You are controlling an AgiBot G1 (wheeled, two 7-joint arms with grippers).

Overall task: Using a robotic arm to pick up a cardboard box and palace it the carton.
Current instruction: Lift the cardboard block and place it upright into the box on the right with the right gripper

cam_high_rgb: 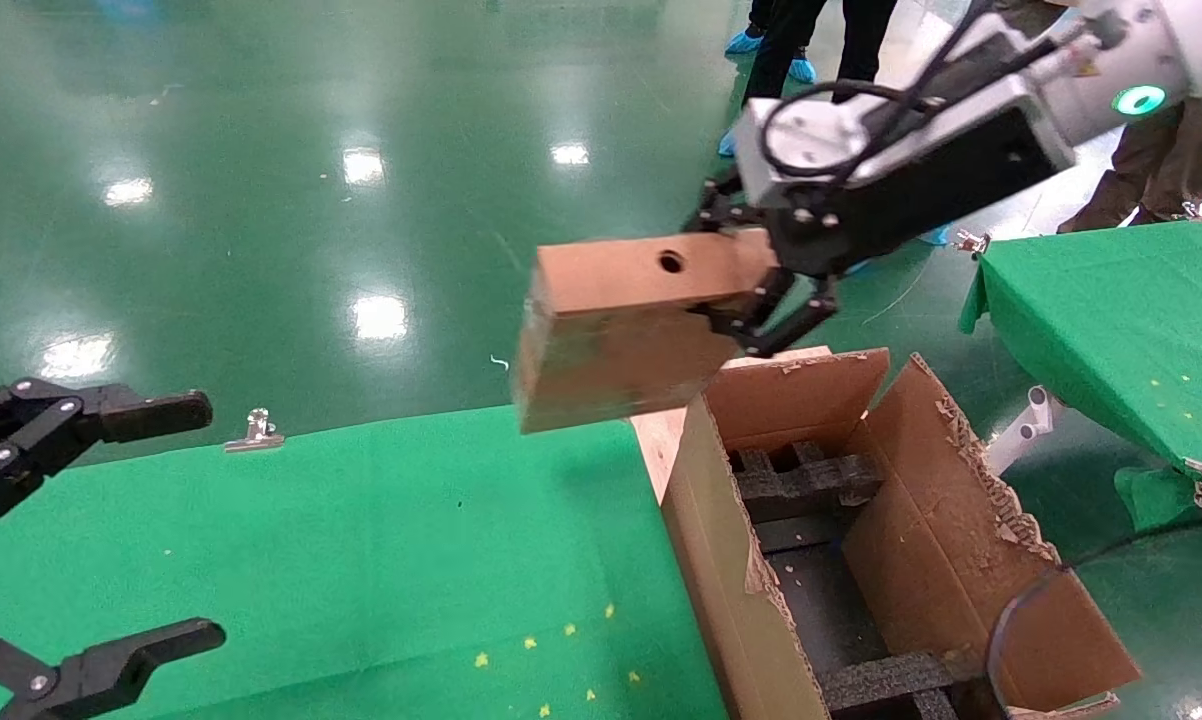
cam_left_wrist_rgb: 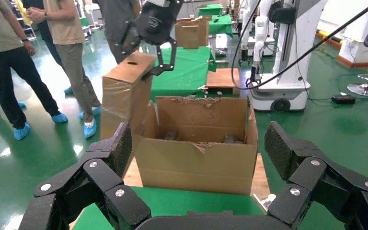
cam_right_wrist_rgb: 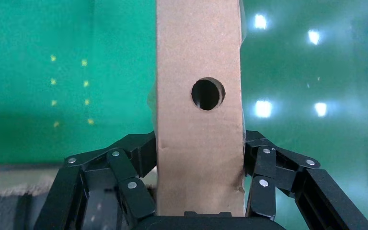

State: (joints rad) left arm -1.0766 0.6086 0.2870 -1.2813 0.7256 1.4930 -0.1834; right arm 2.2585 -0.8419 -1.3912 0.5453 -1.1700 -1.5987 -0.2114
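Right gripper (cam_high_rgb: 751, 290) clamped on the cardboard box (cam_high_rgb: 621, 330), fingers (cam_right_wrist_rgb: 134, 165) pressing both broad faces, holed narrow face up. Held in the air beside the carton (cam_high_rgb: 861, 520), over its far left corner. Carton's near end cut off; foam inserts (cam_high_rgb: 811, 480) partly hidden inside. Left gripper (cam_high_rgb: 111, 530) parked wide open, holding nothing, over the green table (cam_high_rgb: 361, 560).
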